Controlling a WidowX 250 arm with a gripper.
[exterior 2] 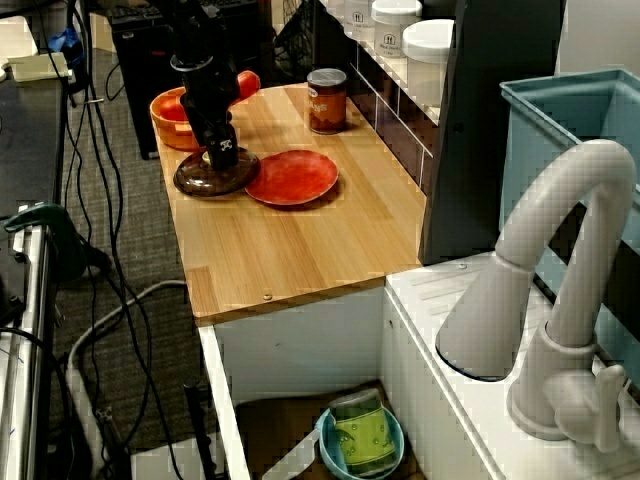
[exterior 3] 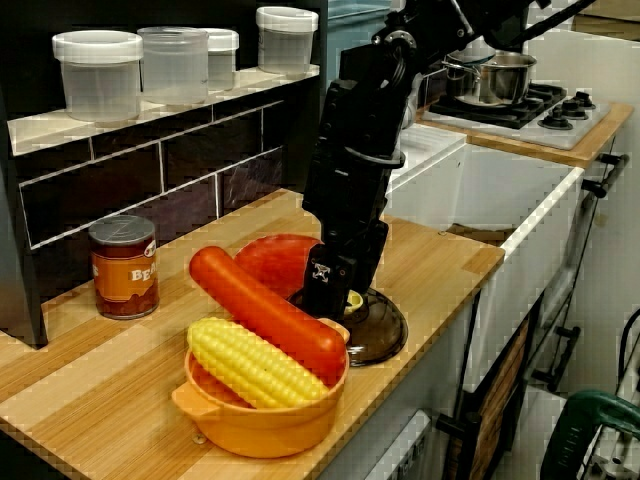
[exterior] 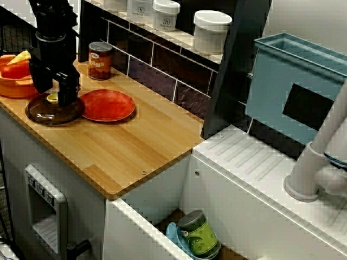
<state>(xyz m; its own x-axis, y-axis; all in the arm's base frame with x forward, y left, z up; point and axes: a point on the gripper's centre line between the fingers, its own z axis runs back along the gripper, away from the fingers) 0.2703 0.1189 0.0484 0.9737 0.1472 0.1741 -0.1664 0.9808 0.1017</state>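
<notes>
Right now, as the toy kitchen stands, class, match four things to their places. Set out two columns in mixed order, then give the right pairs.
Things
1. corn cob
2. brown lid
3. green can
4. bean can

Places
a. down in the sink, lying in a blue bowl
b. near the tiled back wall
c. in the orange bowl, next to the sausage
d. under the gripper, beside the red plate

Pairs: 1-c, 2-d, 3-a, 4-b

Toy kitchen — sink (exterior 2: 300, 345), stove (exterior 3: 530, 105), counter (exterior: 135, 146)
</notes>
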